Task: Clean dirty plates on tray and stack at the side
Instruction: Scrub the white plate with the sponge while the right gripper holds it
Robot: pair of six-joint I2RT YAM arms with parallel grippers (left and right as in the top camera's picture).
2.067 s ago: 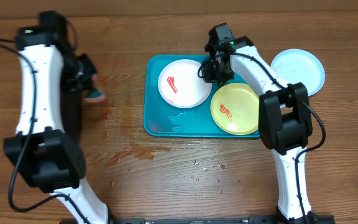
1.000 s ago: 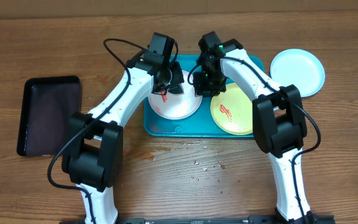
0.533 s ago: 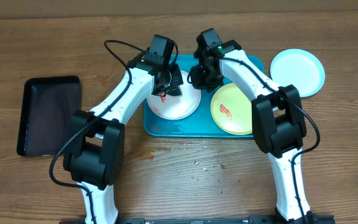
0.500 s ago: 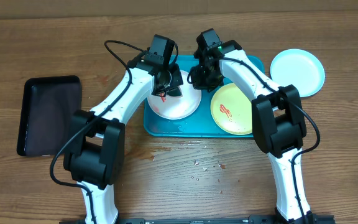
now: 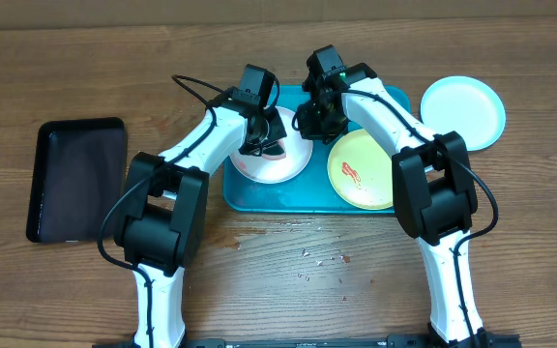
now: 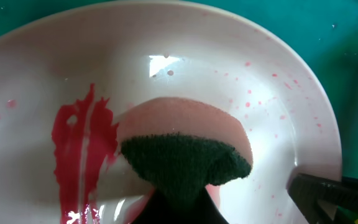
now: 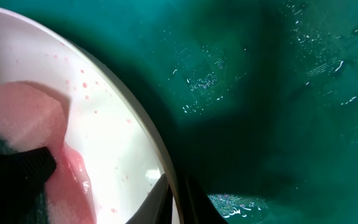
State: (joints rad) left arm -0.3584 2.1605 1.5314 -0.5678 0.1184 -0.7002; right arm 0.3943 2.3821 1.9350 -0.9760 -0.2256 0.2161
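At table ctr, toward far edge: teal tray, long side running left-right. On its left half, white plate w/ red smear down the bowl & pink specks over the right side. On its right half, just beside the white one, yellow-green plate w/ its own red mark near ctr. Off tray, flat on bare wood at far right: mint-blue plate, just beyond tray's right end. Over white plate, left gripper, fingers clamped on sponge: pink foam w/ dark green scrub side, pinched at the green end, foam pressed onto plate just right of smear & meeting its edge. Pinkish wet film around sponge. At white plate's right rim, right gripper, closed down on rim w/ one finger each side. Water beads on bare teal floor beside plate & toward tray's near left corner. At far left of table, well apart from teal tray: black tray. Small specks & damp patches on wood on near side of teal tray.
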